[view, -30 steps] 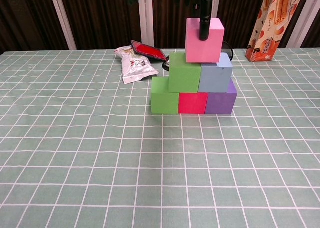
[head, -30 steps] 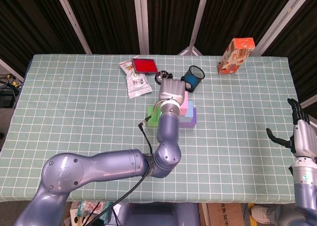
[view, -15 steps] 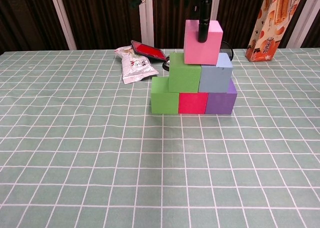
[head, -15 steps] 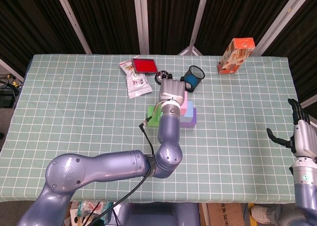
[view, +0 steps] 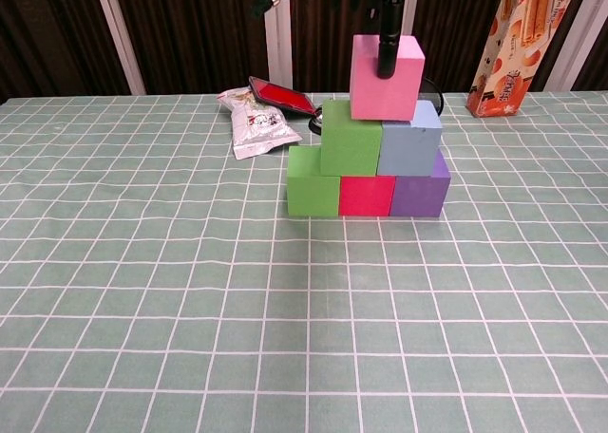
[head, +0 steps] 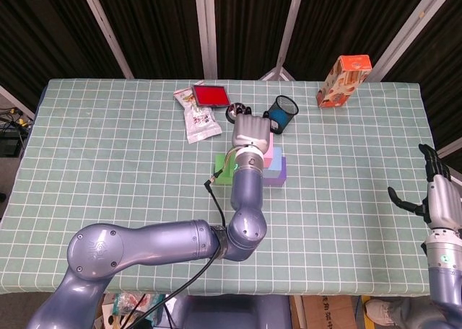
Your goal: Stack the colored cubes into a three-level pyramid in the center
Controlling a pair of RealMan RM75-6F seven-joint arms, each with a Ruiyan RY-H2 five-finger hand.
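Left robot hand (head: pixel 250 132) up over the stack, fingers down on the pink cube (view: pixel 386 64), one dark finger (view: pixel 387 51) running down its front face — gripping it, by the look of the chest view. Pink cube topping the pyramid mid-bench, sitting across the upper green cube (view: pixel 350 137) and the grey-blue cube (view: pixel 410 138), tilted slightly. Below those, a base row of three touching: green cube (view: pixel 313 181), red cube (view: pixel 366 196), purple cube (view: pixel 419 194). Six cubes counted, two of them green.

Right robot hand (head: pixel 435 192) well off at the bench's right edge, fingers spread, holding nothing.

One dark mesh cup (head: pixel 284 110) behind the stack; contents not readable. One flat red-topped case (head: pixel 210 95) further left, touching one crinkled snack packet (view: pixel 253 122). One orange box (view: pixel 519 36) upright at the far right.

Bench (view: pixel 142 291) covered in pale green cloth with a white grid. Behind, dark curtains (head: pixel 151 26) and pale metal struts (head: pixel 206 26).
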